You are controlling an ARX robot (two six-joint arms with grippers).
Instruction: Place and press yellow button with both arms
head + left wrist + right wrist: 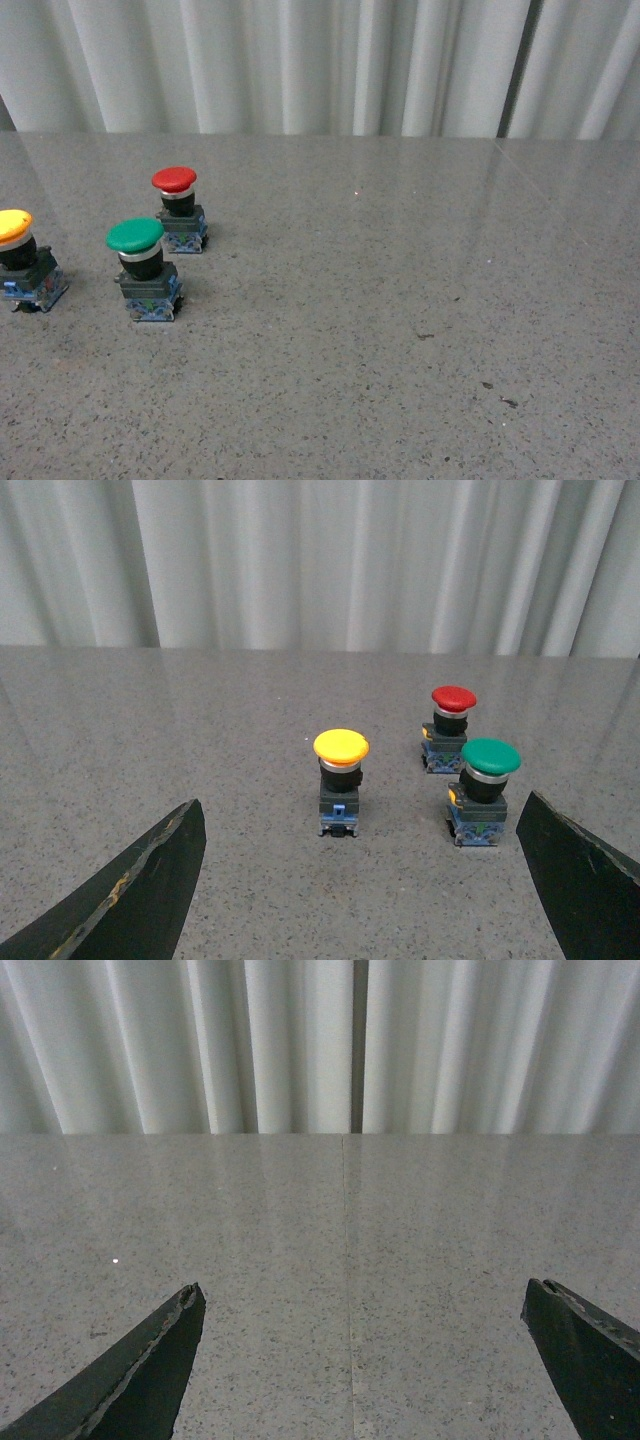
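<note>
Now in hand: the approach to the yellow button (22, 262); nothing is gripped, placed or pressed yet.
Landmark: the green button (143, 268), upright on the grey table (400, 300).
Yellow button: upright on the table, to the robot's left of the green button and apart from it, partly cut off by the front view's edge.
Red button (178, 210): just behind the green button, farther from the robot; not wanted.
Left hand (360, 805): fingers (130, 900) spread wide, empty. Its camera frames the yellow button between them, with the green button near one finger's line.
Right hand (362, 1285): fingers (130, 1380) spread wide, empty. It faces only bare table and curtain (300, 1040), with no button in its view.
Judgement: the left arm looks better placed to pick; the right arm would have to cross over to press.
Method: grip the black body beneath the cap, not the cap itself; keep it upright; keep the finger nearest the green button clear of it.
Risk: a skewed grip could tip the narrow base or knock the green button.
</note>
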